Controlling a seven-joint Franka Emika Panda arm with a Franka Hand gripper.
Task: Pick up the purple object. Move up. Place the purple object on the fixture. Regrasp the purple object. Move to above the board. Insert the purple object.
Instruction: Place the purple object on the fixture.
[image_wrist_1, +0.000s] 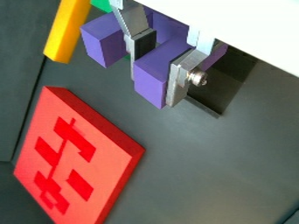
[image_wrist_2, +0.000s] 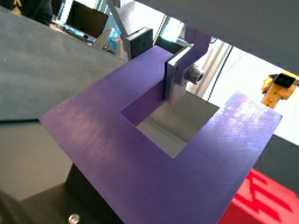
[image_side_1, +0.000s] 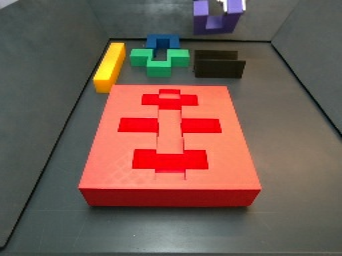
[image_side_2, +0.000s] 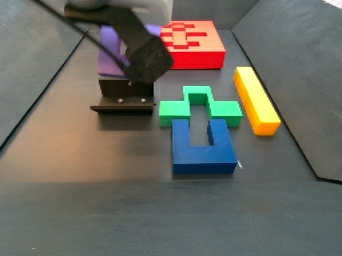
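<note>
Purple object: a purple U-shaped block (image_wrist_1: 152, 66) is showing two prongs with a square notch between them; in a wrist view its flat matte face (image_wrist_2: 176, 166) is filling most of the frame
Position: in a side view the purple object (image_side_1: 217, 12) is hanging in the air above the fixture (image_side_1: 219, 66), clear of it
Gripper: the gripper (image_wrist_1: 163, 57) is gripping the purple object, its silver fingers (image_wrist_1: 177, 80) pressing on one prong
Fixture: in a side view the black fixture (image_side_2: 123, 97) is standing on the dark floor just beside the green cross-shaped block (image_side_2: 201, 108)
Board: the red board (image_side_1: 170, 142) is lying flat, well apart from the gripper, its brighter red recesses facing up
Other pieces: a blue block (image_side_2: 203, 143) is touching the green one; a yellow bar (image_side_2: 257, 98) is lying beside them
Writing: no lettering is reading clearly on any piece
</note>
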